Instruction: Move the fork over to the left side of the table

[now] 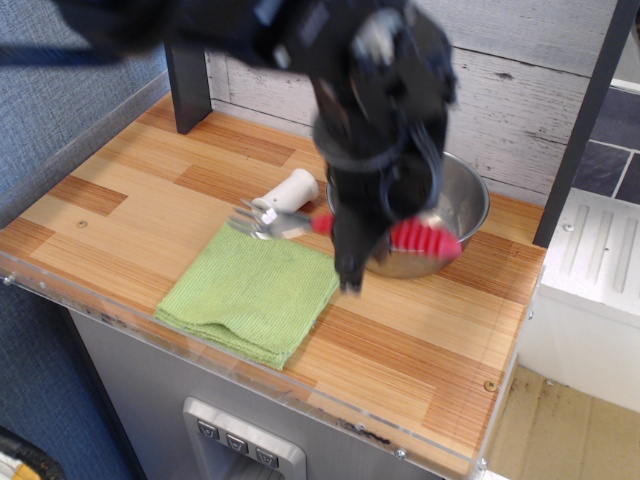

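Note:
The fork [420, 239] has a silver tined head [258, 218] and a ribbed red handle. It hangs level in the air above the far edge of the green cloth [253, 291]. My black gripper [352, 250] is shut on the fork near the joint of head and handle. The arm is blurred by motion. The tines point left, the handle end points right in front of the bowl. The table [130, 215] of striped brown planks stretches to the left.
A steel bowl [462, 202] stands at the back right, partly behind the arm. A white spool-shaped shaker [292, 188] lies behind the cloth. A dark post [188, 88] stands at the back left. A clear acrylic rim [300, 400] runs along the front edge.

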Controlling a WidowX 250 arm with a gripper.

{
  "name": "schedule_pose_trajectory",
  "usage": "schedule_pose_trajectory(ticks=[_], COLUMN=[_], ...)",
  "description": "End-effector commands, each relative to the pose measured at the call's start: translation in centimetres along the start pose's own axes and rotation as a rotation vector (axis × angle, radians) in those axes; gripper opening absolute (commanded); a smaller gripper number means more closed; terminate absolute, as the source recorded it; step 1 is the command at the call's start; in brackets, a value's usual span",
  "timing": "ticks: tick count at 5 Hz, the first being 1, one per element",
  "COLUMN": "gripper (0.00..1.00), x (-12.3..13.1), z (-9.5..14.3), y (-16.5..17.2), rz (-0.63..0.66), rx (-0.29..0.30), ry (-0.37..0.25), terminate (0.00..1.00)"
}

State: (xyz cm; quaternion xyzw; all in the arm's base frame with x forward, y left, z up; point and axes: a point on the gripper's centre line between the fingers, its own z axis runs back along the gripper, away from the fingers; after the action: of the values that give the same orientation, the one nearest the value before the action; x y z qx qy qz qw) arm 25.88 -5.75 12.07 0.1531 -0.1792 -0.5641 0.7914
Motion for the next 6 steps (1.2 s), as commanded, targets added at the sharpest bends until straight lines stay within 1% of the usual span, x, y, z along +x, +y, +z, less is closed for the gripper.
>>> schedule_pose_trajectory(ticks=[1, 2, 3, 4, 5, 6], gripper=[0.00, 0.00, 0.00, 0.00, 0.00, 0.00], x=[-2.7, -4.2, -5.7, -7.7, -9.5, -10.8], z=[0.8, -1.1, -2.8, -4.2, -5.6, -6.5], y=[4.1, 4.9, 5.8, 6.9, 7.9, 8.9], rz=[0.274, 0.414, 0.556, 0.712, 0.825, 0.894], rx=[0.095, 0.085, 0.076, 0.072, 0.074, 0.078], ry=[0.077, 0.159, 0.196, 0.254, 0.312, 0.362], terminate=[0.00, 0.00, 0.00, 0.00, 0.00, 0.00])
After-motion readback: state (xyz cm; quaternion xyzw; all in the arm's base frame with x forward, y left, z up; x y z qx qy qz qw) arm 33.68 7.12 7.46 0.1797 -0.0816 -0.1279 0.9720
